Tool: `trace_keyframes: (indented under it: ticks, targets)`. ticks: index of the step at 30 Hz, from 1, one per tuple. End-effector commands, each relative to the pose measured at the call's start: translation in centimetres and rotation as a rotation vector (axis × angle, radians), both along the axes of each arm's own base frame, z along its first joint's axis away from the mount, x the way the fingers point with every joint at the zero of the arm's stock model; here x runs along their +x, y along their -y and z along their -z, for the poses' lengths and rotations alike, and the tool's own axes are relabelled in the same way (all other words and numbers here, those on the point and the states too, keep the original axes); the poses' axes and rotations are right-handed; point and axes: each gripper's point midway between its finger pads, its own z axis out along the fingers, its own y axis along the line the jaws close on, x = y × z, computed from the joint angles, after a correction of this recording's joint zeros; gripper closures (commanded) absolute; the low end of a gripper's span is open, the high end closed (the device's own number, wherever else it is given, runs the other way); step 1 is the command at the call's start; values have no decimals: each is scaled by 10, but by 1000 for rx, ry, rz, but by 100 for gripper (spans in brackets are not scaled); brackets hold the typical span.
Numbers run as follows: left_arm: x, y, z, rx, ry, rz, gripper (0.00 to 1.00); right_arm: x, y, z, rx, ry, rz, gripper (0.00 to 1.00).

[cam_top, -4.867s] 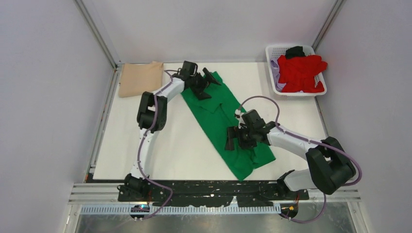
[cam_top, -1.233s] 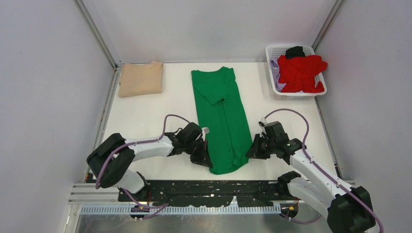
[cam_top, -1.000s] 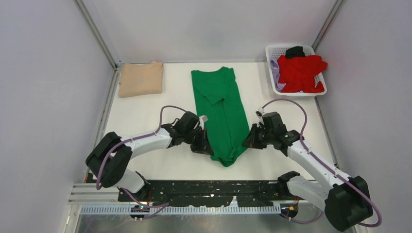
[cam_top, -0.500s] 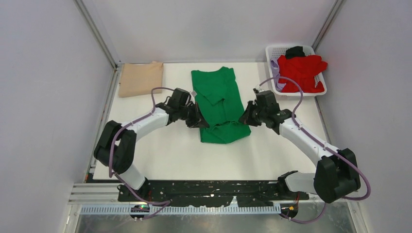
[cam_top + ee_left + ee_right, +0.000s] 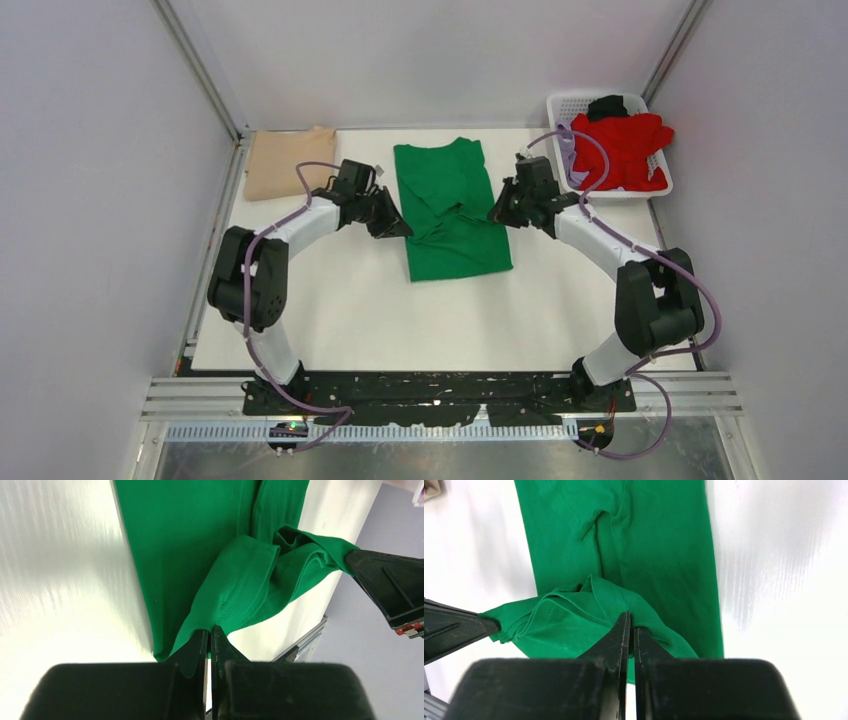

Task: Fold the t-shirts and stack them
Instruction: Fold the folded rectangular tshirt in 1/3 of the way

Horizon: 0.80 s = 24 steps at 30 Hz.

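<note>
A bright green t-shirt (image 5: 452, 210) lies in the middle of the white table, its lower half lifted and doubled back over its upper half. My left gripper (image 5: 398, 226) is shut on the hem's left corner (image 5: 210, 630), and my right gripper (image 5: 497, 216) is shut on the right corner (image 5: 630, 617). The hem sags between the two grippers above the flat cloth (image 5: 175, 545). A folded tan t-shirt (image 5: 290, 162) rests at the back left. A red t-shirt (image 5: 620, 148) hangs over the basket at the back right.
The white lattice basket (image 5: 562, 106) at the back right also holds a lilac garment (image 5: 566, 150) and a black one (image 5: 606, 105). Metal frame posts (image 5: 200, 70) rise at the table's back corners. Bare white table (image 5: 440, 320) spreads in front of the green shirt.
Both grippers have carried the green shirt's hem from the near edge toward the back, folding the lower half over the upper half. The shirt now looks about half as long.
</note>
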Motion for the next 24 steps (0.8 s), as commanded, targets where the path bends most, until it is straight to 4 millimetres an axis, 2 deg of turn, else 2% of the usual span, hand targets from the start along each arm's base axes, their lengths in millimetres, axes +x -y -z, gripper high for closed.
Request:
trace_keyframes:
  ticks: [1, 8, 13, 16, 20, 21, 22, 23, 24]
  targets:
    - [24, 0, -9, 0, 46, 11, 100, 35, 0, -24, 11, 109, 18, 95]
    - [46, -1, -5, 14, 49, -2, 100, 54, 6, -18, 8, 114, 39, 95]
    - [55, -3, 4, 25, 23, -10, 100, 65, 5, -4, 7, 90, 35, 95]
    - [61, -4, 7, 30, 17, -21, 94, 72, 3, 1, 13, 90, 29, 95]
    - [82, -8, 8, 24, 33, -79, 82, 88, 2, 6, 29, 112, 31, 91]
    - [93, -9, 6, 5, 44, -102, 76, 95, 2, 5, 38, 116, 32, 89]
    - [102, -10, 1, -19, 47, -122, 65, 100, 0, 8, 49, 112, 25, 86]
    - [115, -11, -9, -43, 69, -141, 53, 109, 1, -3, 63, 135, 28, 70]
    - [124, -13, -17, -55, 84, -158, 37, 111, -2, -4, 80, 127, 14, 49]
